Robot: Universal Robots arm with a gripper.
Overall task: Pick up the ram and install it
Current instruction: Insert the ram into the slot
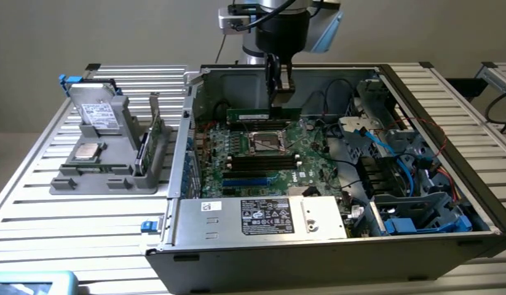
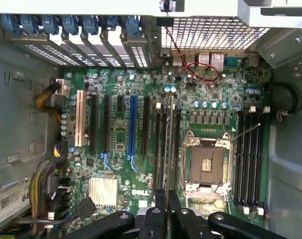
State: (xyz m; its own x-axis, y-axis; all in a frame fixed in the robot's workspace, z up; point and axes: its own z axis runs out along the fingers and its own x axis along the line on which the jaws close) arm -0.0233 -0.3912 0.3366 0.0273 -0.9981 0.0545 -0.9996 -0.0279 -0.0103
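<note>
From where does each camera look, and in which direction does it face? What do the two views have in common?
Exterior view: off the arm, raised, looking down at an angle into the open computer case; the arm and its end effector show.
Wrist view: on the wrist, looking along the end effector down onto the motherboard; the black fingers show.
Shared: the ram gripped by the end effector, the motherboard and the processor socket.
</note>
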